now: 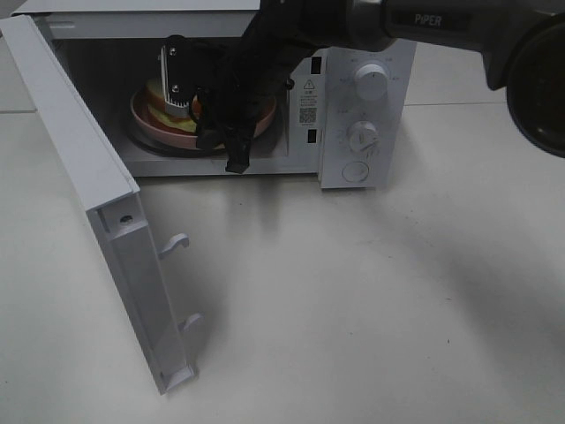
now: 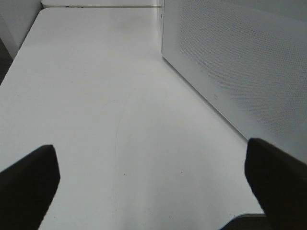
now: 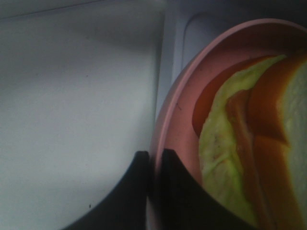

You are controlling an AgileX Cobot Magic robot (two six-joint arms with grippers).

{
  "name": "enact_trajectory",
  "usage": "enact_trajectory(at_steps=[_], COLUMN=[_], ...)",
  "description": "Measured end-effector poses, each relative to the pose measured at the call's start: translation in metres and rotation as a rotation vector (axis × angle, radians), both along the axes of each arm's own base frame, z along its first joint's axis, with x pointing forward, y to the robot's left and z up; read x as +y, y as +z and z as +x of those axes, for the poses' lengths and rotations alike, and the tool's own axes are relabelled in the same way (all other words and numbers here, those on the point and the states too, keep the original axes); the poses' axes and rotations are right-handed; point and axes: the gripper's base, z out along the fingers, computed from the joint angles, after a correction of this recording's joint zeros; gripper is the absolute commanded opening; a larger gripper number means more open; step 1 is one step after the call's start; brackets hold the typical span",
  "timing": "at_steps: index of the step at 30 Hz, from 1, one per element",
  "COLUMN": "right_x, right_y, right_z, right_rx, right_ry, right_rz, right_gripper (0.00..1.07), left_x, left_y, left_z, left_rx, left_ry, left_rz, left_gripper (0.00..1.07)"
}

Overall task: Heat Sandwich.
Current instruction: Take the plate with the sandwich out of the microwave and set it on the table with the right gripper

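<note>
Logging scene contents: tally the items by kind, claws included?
Microwave: 1
Pink plate: 1
Sandwich: 1
Claws: 2, right claw pinching the plate rim, left claw open over the table
Total: 5

White counter (image 1: 371, 300), plain and matte, carries one thing directly: the white microwave (image 1: 366, 115). Microwave sits at the far part of the counter, base flat on it. Its door (image 1: 97, 203) is swung wide open, hanging out over the counter in front of the microwave's hinge side; whether the door's lower edge touches the counter, cannot tell. Soft shadows fall on the counter in front of the microwave. Left wrist view: bare counter (image 2: 120, 120) beside the microwave's perforated side wall (image 2: 240, 62).
</note>
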Motion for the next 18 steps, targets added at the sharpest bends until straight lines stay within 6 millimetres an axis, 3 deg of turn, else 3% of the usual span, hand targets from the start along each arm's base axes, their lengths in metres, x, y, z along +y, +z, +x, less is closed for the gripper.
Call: enact_trajectory(at_steps=[18], right_x=[-0.031], right_y=[0.011], right_z=[-0.035], right_rx=[-0.010], right_ry=[0.033], right_rz=[0.025], right_gripper=[0.00], left_x=[0.000], left_y=[0.000], left_z=[0.000], left_rx=[0.000], left_ry=[0.000], left_rz=[0.000], left_gripper=[0.98])
